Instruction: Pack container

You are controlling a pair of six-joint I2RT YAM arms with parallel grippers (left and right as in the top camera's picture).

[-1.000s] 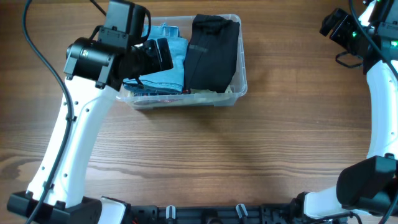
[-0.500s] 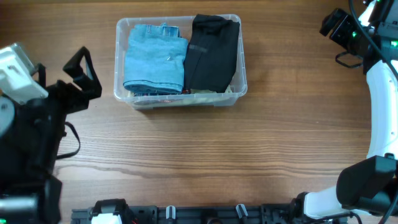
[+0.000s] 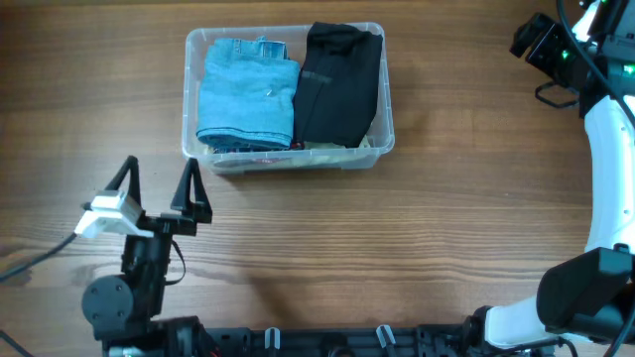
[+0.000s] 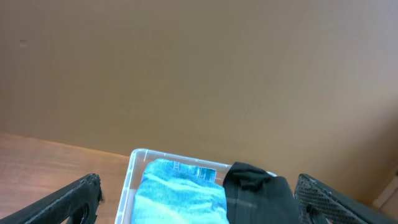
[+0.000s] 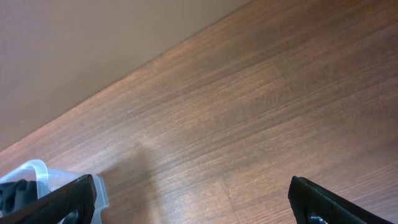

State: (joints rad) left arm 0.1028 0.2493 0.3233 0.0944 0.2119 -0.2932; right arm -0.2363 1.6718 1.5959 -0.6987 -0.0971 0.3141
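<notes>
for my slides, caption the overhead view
Clear rectangular plastic container holds folded light-blue cloth and folded black cloth; open left gripper stands apart.

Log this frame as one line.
task: pack container | clear rectangular plastic bin: holds folded light-blue cloth beside folded black cloth | left gripper: open, apart from bin | right gripper: open, empty

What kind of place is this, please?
Probably a robot lab or test bench: two robot arms at a wooden table, a plain beige wall behind, and one clear container.
</notes>
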